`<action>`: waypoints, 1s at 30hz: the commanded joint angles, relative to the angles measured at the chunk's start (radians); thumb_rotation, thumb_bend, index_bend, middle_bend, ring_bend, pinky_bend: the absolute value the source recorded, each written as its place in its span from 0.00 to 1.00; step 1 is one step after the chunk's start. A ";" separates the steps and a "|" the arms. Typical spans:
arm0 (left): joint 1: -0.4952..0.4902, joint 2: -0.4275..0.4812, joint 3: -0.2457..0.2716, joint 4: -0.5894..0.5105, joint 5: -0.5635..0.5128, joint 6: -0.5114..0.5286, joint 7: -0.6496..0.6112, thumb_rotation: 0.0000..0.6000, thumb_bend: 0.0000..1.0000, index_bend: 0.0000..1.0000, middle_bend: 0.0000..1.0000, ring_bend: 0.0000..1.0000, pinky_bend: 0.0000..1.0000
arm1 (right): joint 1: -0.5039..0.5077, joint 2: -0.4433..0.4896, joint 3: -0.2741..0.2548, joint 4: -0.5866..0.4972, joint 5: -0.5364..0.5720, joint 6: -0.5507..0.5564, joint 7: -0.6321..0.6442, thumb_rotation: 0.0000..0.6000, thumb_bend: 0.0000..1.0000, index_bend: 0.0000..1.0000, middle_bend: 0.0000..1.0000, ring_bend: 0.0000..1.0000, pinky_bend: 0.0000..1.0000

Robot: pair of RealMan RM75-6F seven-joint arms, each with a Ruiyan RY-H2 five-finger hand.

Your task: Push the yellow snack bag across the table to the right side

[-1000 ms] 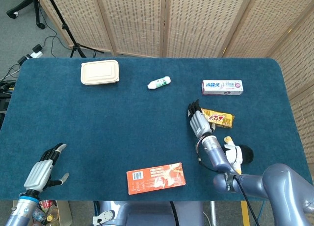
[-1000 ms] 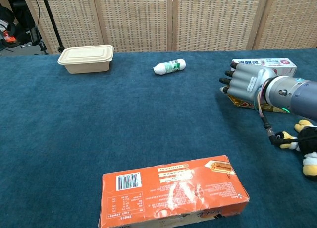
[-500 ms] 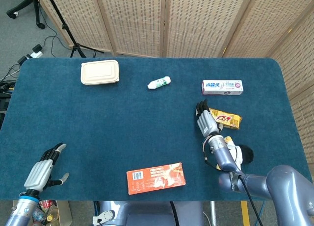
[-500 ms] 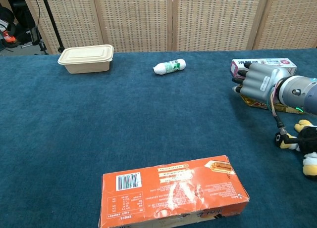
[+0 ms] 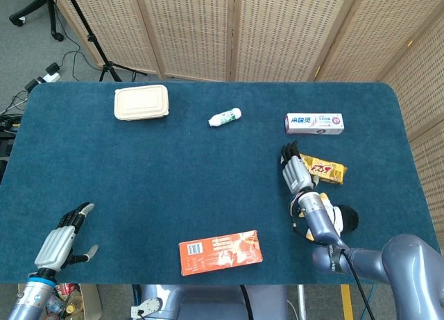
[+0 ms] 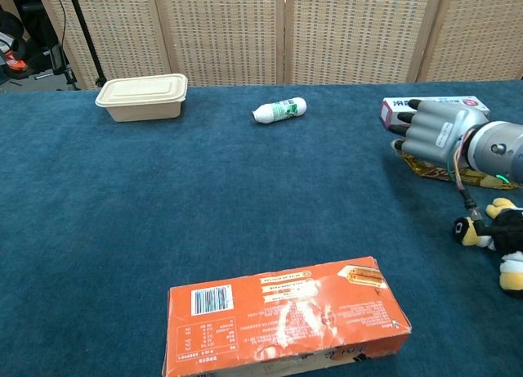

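Note:
The yellow snack bag [image 5: 326, 170] lies flat on the blue table right of centre, below the toothpaste box [image 5: 315, 123]. My right hand [image 5: 294, 171] stands against the bag's left end, fingers together and upright, touching it and holding nothing. In the chest view the right hand [image 6: 431, 134] covers most of the snack bag [image 6: 426, 168], of which only a lower strip shows. My left hand [image 5: 62, 238] hovers at the near left corner, fingers apart and empty.
A beige lidded food box [image 5: 141, 101] sits at the far left, a small white bottle [image 5: 225, 116] lies near the middle back. An orange carton [image 5: 220, 251] lies at the front edge. A plush penguin toy [image 5: 338, 220] sits just in front of the snack bag.
My right hand has slid to the right with the snack bag pushed ahead of it, now closer to the table's right side. The left hand has not moved.

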State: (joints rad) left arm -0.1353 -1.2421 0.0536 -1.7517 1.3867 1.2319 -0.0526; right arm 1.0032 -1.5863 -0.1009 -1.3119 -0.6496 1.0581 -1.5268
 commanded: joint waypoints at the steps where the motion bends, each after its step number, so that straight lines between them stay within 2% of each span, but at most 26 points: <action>1: 0.000 0.000 -0.001 0.000 -0.001 0.001 0.000 1.00 0.32 0.00 0.00 0.00 0.01 | 0.031 0.013 0.034 -0.038 -0.013 0.020 -0.018 1.00 0.26 0.08 0.00 0.00 0.08; 6: 0.000 0.000 -0.002 0.002 -0.002 0.001 0.000 1.00 0.32 0.00 0.00 0.00 0.01 | 0.070 0.040 0.099 -0.116 -0.014 0.051 -0.016 1.00 0.26 0.08 0.00 0.00 0.08; 9: 0.000 0.002 -0.005 0.003 -0.003 0.004 -0.003 1.00 0.32 0.00 0.00 0.00 0.01 | 0.073 0.067 0.138 -0.196 -0.037 0.080 0.033 1.00 0.26 0.08 0.00 0.00 0.08; 12: 0.001 0.002 -0.006 0.005 -0.004 0.005 -0.003 1.00 0.32 0.00 0.00 0.00 0.01 | 0.063 0.092 0.151 -0.260 -0.070 0.110 0.077 1.00 0.26 0.08 0.00 0.00 0.08; 13: 0.000 0.002 -0.006 0.008 -0.007 0.003 0.001 1.00 0.32 0.00 0.00 0.00 0.01 | 0.051 0.113 0.159 -0.312 -0.095 0.130 0.114 1.00 0.26 0.08 0.00 0.00 0.08; 19: 0.001 -0.001 -0.001 0.003 -0.004 0.003 0.015 1.00 0.32 0.00 0.00 0.00 0.01 | -0.015 0.203 0.144 -0.489 -0.205 0.194 0.249 1.00 0.26 0.08 0.00 0.00 0.08; 24: 0.005 -0.002 0.005 -0.004 0.009 0.013 0.026 1.00 0.32 0.00 0.00 0.00 0.01 | -0.082 0.250 0.120 -0.573 -0.306 0.230 0.384 1.00 0.26 0.08 0.00 0.00 0.08; 30: 0.009 -0.007 0.018 -0.013 0.032 0.021 0.045 1.00 0.32 0.00 0.00 0.00 0.01 | -0.181 0.298 0.076 -0.575 -0.484 0.271 0.603 1.00 0.26 0.08 0.00 0.00 0.08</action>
State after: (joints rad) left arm -0.1270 -1.2482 0.0703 -1.7643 1.4176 1.2522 -0.0082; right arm 0.8818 -1.3212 0.0004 -1.8791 -1.0519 1.2987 -1.0269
